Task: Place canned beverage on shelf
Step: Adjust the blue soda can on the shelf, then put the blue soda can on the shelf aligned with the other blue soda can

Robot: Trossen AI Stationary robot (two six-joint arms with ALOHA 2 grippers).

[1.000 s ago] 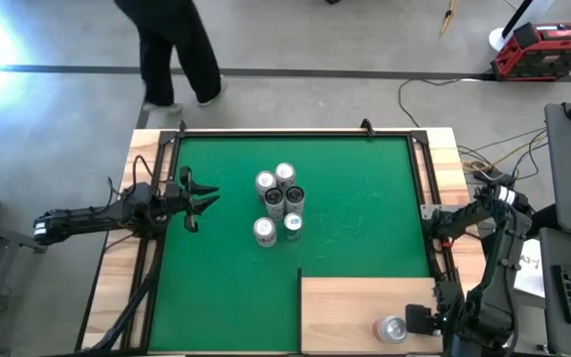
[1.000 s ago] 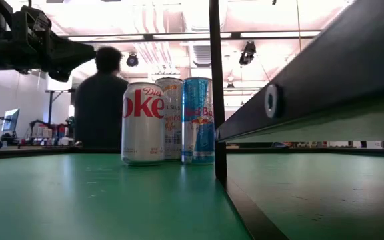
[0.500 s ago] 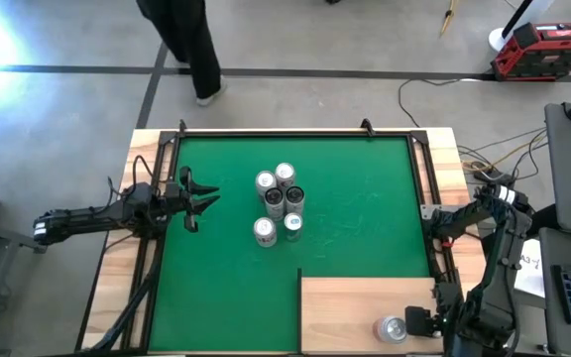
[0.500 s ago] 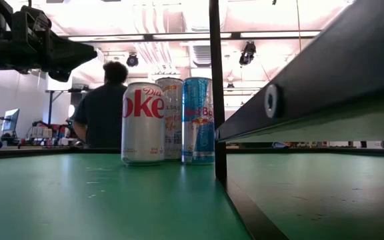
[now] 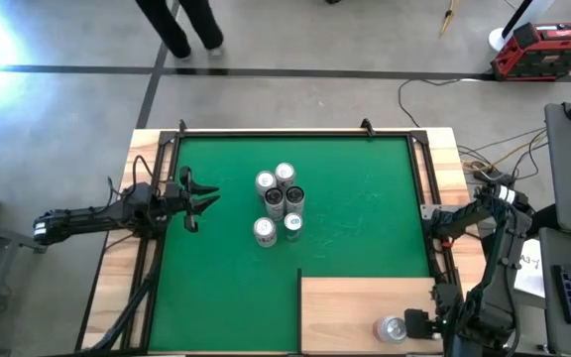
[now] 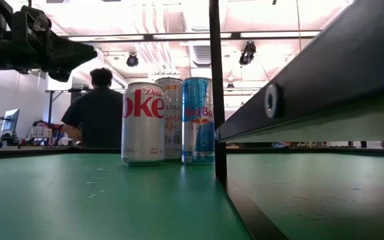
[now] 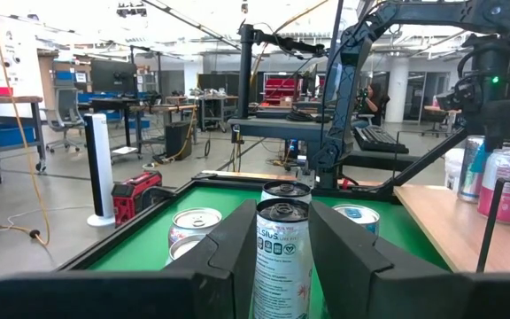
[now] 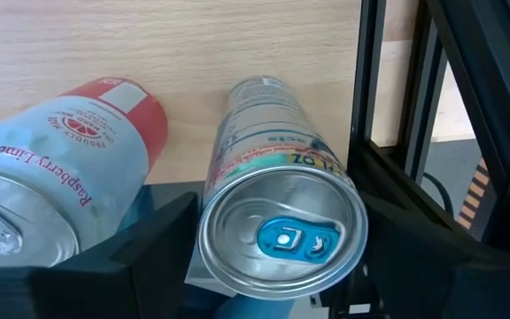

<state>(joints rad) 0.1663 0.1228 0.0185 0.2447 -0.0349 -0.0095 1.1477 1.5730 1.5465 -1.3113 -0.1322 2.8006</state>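
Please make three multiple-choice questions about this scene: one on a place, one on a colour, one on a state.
1. Where is the right gripper?
A. above the group of cans in the mat's middle
B. at the shelf, next to a can
C. beside the left arm

2. What colour is the mat?
A. green
B. blue
C. red

3. How is the left gripper?
A. shut on a can
B. lying on the shelf
C. open and empty

Answers:
1 B: the right gripper is at the shelf, beside a can.
2 A: the mat is green.
3 C: the left gripper has its fingers apart at the mat's edge, with nothing between them.
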